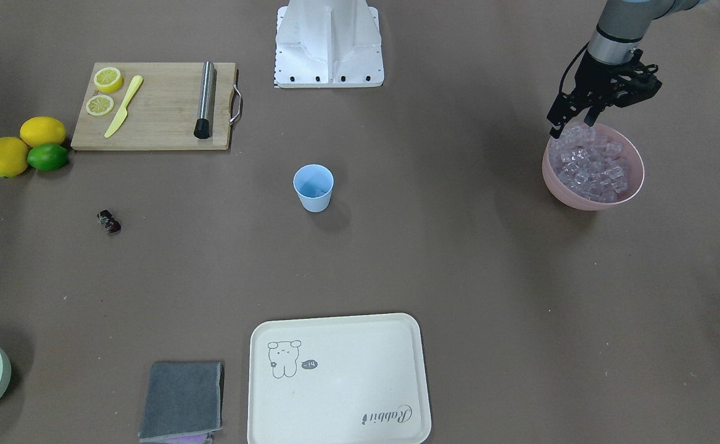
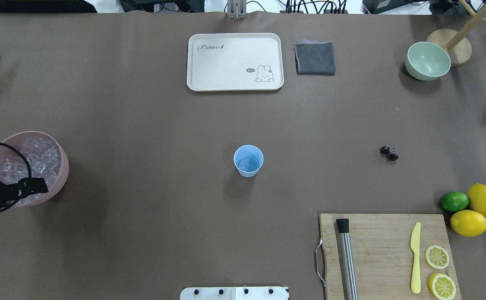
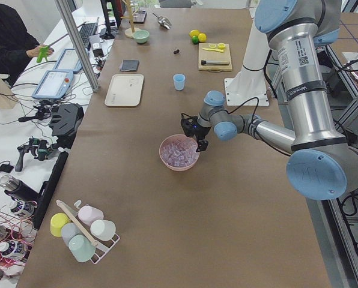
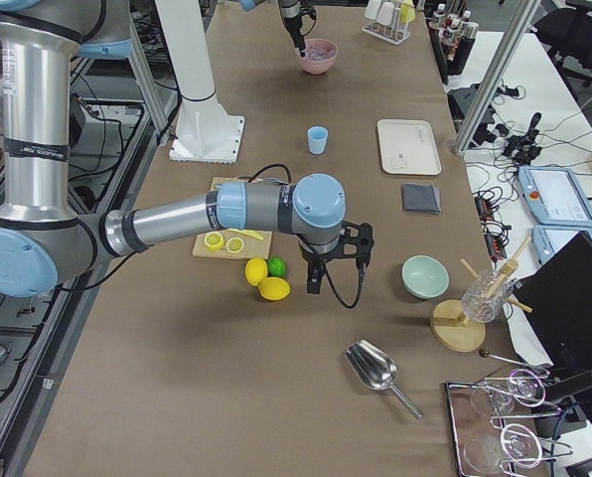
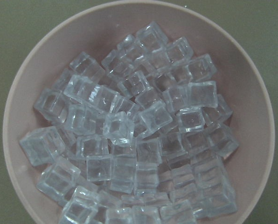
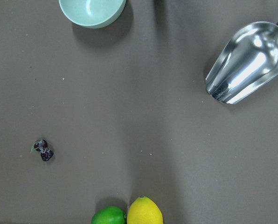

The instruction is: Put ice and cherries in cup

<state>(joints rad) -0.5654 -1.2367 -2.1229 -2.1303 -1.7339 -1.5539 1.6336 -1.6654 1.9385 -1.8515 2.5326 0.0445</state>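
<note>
The pink bowl [image 2: 61, 166] is heaped with ice [image 2: 38, 156], with the left claw [image 1: 572, 126] held spread and empty above its rim. One cube is seen in the central cup [image 2: 261, 162], and the cherries [image 2: 389, 153] lie on the surface [image 2: 143, 125] further right. The right claw is open and empty.

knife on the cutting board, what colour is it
The knife is pale yellow, clearest in the overhead exterior view.

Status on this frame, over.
Left gripper open over bowl of ice. Right gripper by lemons, open and empty. Cherries on table, cup upright. Nothing between them.
</note>
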